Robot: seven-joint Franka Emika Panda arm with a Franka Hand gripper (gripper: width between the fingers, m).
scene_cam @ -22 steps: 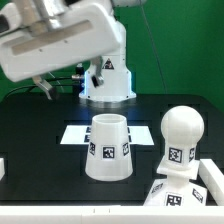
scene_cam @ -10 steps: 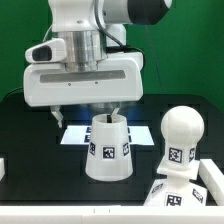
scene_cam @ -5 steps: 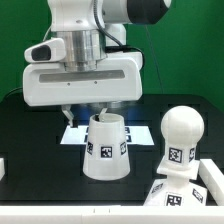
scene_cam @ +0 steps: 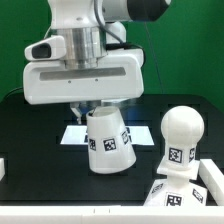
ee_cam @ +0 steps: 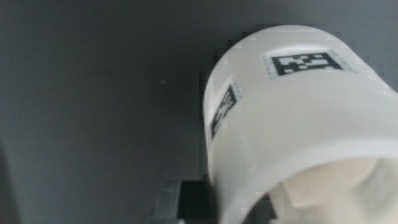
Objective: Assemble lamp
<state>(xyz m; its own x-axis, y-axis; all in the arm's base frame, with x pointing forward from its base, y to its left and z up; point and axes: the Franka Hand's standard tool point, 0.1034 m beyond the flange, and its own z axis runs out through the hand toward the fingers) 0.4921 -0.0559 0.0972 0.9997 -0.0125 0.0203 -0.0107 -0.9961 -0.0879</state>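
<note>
The tapered white shade [scene_cam: 108, 143] with square tags hangs tilted under my gripper [scene_cam: 94, 109], its lower edge off the black table. The gripper is shut on the shade's narrow upper rim. In the wrist view the shade [ee_cam: 294, 120] fills much of the picture's right half, and one dark finger [ee_cam: 185, 196] presses on its outer wall; the other finger is hidden. The ball-headed bulb [scene_cam: 181, 132] stands upright in the square stepped base [scene_cam: 190, 190] at the exterior view's right, apart from the shade.
The marker board [scene_cam: 72, 136] lies flat on the table behind the shade. A small white object [scene_cam: 2, 168] shows at the exterior view's left edge. The gripper's wide white body [scene_cam: 82, 75] hangs over the table's middle.
The gripper came down over the shade, closed on its upper rim, and the shade has tipped and risen from its upright stand on the table.
</note>
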